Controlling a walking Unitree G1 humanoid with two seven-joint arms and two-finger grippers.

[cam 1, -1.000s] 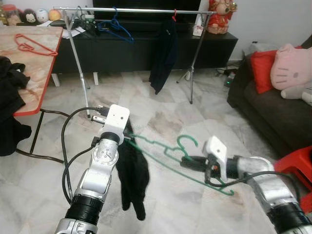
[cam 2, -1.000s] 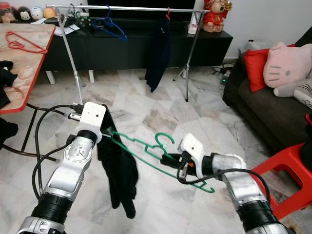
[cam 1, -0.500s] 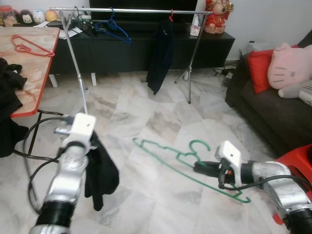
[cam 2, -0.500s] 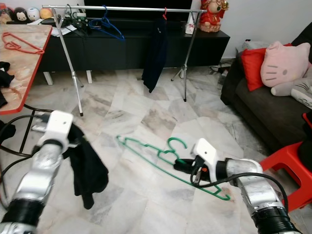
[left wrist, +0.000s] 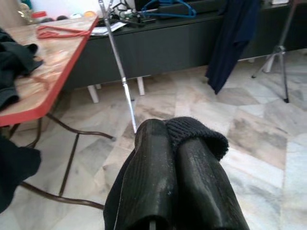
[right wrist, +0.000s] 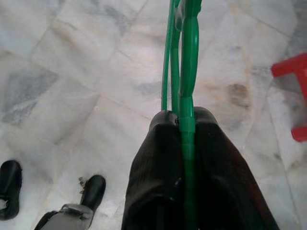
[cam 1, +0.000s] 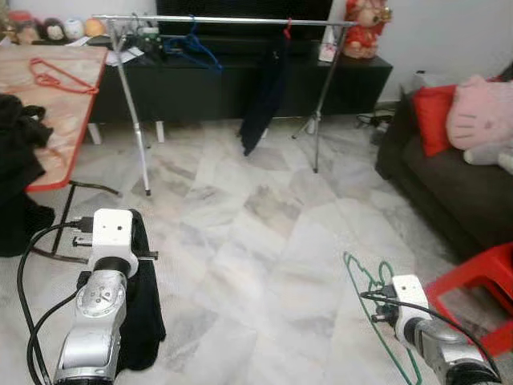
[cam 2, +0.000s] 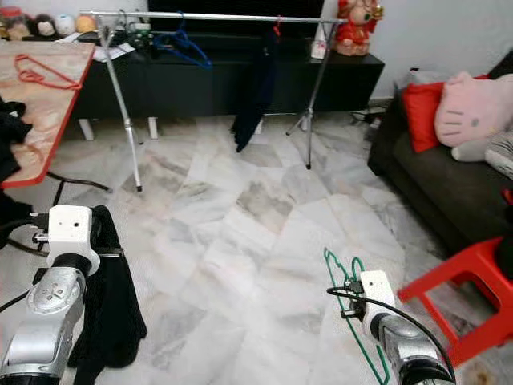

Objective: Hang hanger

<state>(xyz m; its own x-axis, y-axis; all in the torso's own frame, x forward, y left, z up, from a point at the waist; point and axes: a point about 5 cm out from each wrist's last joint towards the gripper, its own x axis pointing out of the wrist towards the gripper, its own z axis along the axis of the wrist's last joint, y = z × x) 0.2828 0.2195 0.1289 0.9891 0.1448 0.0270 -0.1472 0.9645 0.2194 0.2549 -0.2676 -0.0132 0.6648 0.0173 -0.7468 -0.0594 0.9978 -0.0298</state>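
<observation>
- Green plastic hanger [right wrist: 187, 72] clamped between closed fingers of right gripper [right wrist: 184, 127], low at right, over marble floor [cam 1: 264, 241].
- Black knit garment [cam 1: 144, 297] pinched in closed left gripper [left wrist: 175, 143], low at left.
- Metal clothes rail [cam 1: 224, 19] well ahead.

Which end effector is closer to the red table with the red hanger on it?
Left. The left end effector, shut on a black garment, is just in front of the red table. The right end effector, holding the green hanger, is across the floor near the red stool.
</observation>
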